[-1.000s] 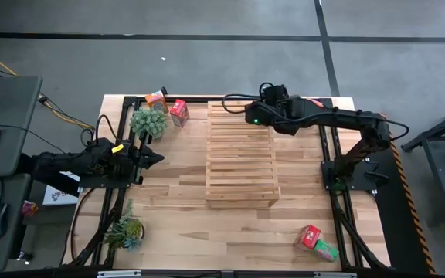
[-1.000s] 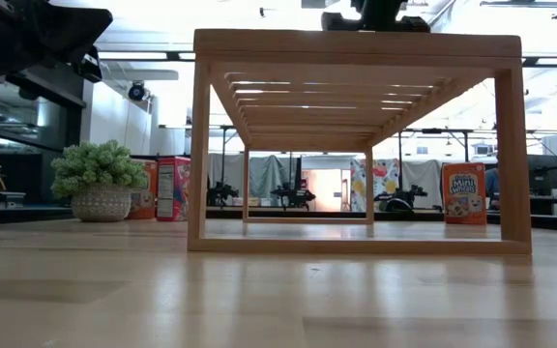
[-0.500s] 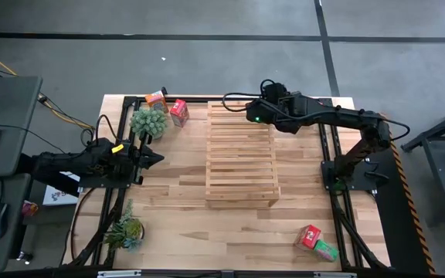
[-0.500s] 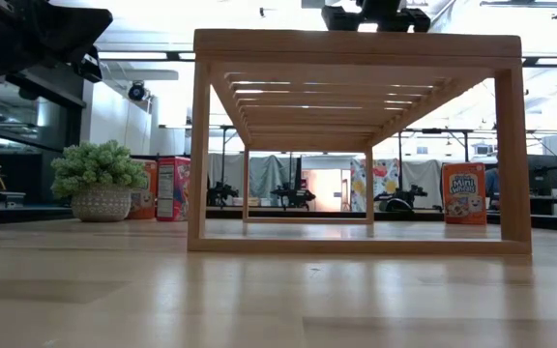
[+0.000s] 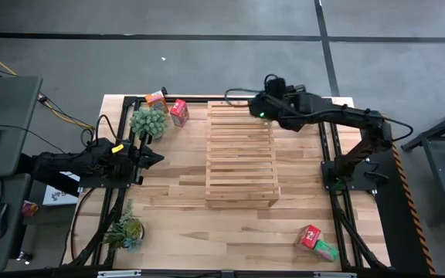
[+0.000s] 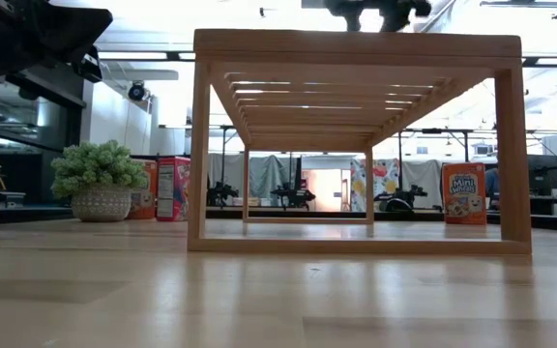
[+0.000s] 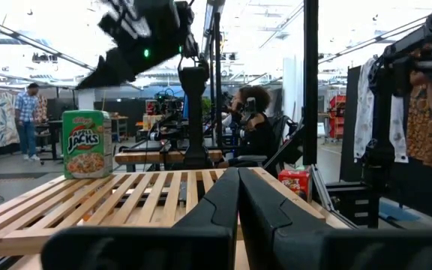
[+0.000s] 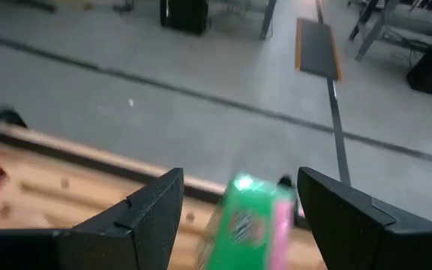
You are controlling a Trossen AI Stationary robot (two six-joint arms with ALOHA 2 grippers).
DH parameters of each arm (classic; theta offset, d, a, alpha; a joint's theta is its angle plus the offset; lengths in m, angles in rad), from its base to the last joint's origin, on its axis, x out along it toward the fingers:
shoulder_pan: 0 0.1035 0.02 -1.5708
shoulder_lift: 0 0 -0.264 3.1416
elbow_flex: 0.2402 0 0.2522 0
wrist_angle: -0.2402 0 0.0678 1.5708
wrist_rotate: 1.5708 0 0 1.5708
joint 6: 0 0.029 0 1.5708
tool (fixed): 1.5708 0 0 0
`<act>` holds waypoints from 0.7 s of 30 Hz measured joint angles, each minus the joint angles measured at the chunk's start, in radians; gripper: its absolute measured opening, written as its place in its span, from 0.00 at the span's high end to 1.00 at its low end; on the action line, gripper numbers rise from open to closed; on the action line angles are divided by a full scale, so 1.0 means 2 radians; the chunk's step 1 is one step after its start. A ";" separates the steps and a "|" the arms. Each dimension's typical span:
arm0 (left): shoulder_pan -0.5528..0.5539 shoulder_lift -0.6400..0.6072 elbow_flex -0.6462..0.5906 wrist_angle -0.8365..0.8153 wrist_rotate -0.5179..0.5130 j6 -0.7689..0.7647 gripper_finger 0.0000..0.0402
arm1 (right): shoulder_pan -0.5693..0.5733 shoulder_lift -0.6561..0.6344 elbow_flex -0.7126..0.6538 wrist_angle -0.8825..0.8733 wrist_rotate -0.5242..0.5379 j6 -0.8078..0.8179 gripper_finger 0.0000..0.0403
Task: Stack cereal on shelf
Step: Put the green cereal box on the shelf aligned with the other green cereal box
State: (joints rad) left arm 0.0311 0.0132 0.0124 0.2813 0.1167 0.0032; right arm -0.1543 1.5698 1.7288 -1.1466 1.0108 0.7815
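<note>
Right gripper (image 8: 235, 202) hangs above the far end of the big pale slatted wooden shelf (image 5: 241, 158), its fingers part open on either side of the small green cardboard cereal box (image 7: 86, 144), which stands upright on the shelf's top slats at that far edge. Left gripper (image 5: 154, 159) waits over the table's left side beside the shelf, its fingers pressed together on nothing. Two more small boxes, one orange (image 5: 156, 99) and one red (image 5: 179, 112), sit at the far edge of the table by a bushy green potted plant (image 5: 148, 121). Another red and green pair (image 5: 317, 242) lies at the near right corner.
</note>
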 joint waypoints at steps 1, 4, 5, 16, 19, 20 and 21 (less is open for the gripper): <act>0.000 0.000 0.000 0.000 0.000 0.000 1.00 | 0.000 -0.005 0.012 -0.002 0.003 -0.013 0.37; 0.000 0.000 0.000 0.000 0.000 0.000 1.00 | 0.012 -0.015 0.050 -0.027 -0.026 -0.062 0.37; 0.000 0.000 0.000 0.000 0.000 0.000 1.00 | 0.020 -0.018 0.062 -0.041 -0.049 -0.082 0.37; 0.000 0.000 0.000 0.000 0.000 0.000 1.00 | 0.222 -0.059 0.112 -0.205 -0.381 0.001 0.37; 0.000 0.000 0.000 0.000 0.000 0.000 1.00 | 0.315 -0.065 0.100 -0.212 -0.409 0.118 0.37; 0.000 0.000 0.000 -0.001 0.000 0.000 1.00 | 0.346 -0.063 0.094 -0.212 -0.412 0.156 0.37; 0.000 0.000 0.000 -0.003 0.000 0.000 1.00 | 0.379 -0.061 0.088 -0.210 -0.411 0.191 0.37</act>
State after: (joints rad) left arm 0.0311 0.0132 0.0124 0.2762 0.1169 0.0032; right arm 0.6035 1.4484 1.9052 -1.5672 0.1892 1.1636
